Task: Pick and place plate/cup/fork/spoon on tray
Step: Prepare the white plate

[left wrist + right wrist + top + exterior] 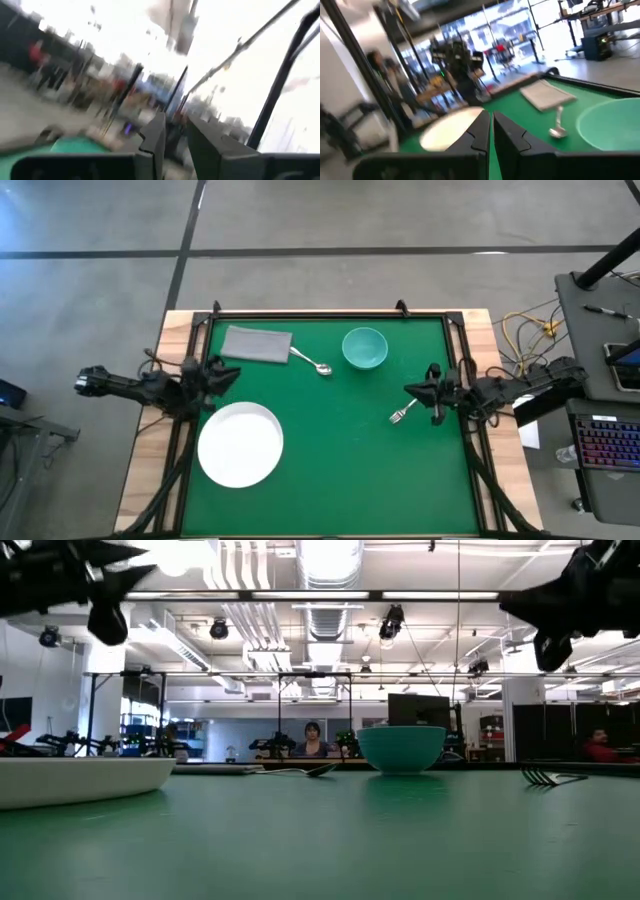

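Note:
The white plate (240,443) lies flat on the green mat at the near left; it also shows in the low view (80,778). The teal cup (365,347) stands upright at the far middle. The spoon (312,362) lies left of the cup, next to a grey flat cloth (257,343). The fork (402,413) lies at the right. My left gripper (238,373) hovers slightly open above the mat's left edge, beyond the plate. My right gripper (407,389) hovers shut at the mat's right, just beyond the fork. Both are empty.
A dark frame (330,313) borders the green mat. The mat's middle (330,450) is bare. In the right wrist view the plate (450,131), cloth (547,95), spoon (557,127) and cup (615,122) show ahead. People sit in the room behind the table.

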Controlling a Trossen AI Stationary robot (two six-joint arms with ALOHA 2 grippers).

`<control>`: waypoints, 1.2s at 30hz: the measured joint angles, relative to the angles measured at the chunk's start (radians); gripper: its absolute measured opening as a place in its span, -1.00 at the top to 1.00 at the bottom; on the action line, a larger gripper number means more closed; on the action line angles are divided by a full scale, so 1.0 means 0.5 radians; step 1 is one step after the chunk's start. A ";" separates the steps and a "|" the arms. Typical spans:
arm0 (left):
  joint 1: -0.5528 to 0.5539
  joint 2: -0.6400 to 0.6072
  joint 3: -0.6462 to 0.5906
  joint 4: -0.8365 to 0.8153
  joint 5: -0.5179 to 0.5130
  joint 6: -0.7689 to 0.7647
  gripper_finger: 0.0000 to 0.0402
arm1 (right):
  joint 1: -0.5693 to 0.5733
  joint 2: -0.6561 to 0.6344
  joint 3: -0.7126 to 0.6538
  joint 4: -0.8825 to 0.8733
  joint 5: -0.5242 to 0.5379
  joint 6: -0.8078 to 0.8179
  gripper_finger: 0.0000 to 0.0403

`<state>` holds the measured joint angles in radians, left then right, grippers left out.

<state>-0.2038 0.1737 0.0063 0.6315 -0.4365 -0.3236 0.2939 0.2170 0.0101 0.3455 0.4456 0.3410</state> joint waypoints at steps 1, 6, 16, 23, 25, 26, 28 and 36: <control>0.001 -0.001 0.000 0.155 -0.012 0.040 0.68 | 0.000 0.001 0.000 0.028 0.000 -0.006 0.94; 0.002 -0.003 0.000 0.717 -0.044 0.210 0.68 | 0.000 0.001 0.000 0.113 0.000 0.004 0.94; 0.001 -0.011 -0.001 1.179 -0.029 0.189 0.68 | 0.000 0.001 0.000 0.117 0.000 0.266 0.94; 0.002 0.000 -0.001 1.184 -0.029 0.197 0.68 | 0.000 0.001 0.000 0.119 0.001 0.508 0.94; 0.002 0.000 0.002 1.194 -0.054 0.210 0.68 | 0.000 0.001 -0.001 0.122 0.002 0.683 0.94; 0.002 -0.002 0.006 1.199 -0.089 0.239 0.68 | 0.000 0.001 -0.001 0.124 0.002 0.765 0.94; 0.002 -0.001 0.009 1.199 -0.114 0.320 0.68 | 0.000 0.001 0.000 0.127 0.001 0.939 0.94; 0.001 0.024 0.031 1.198 -0.167 0.462 0.68 | 0.000 0.004 0.000 0.157 0.131 1.297 0.94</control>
<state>-0.2031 0.1857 0.0216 1.2305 -0.5201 -0.0926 0.2937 0.2188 0.0101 0.4240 0.5113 0.9895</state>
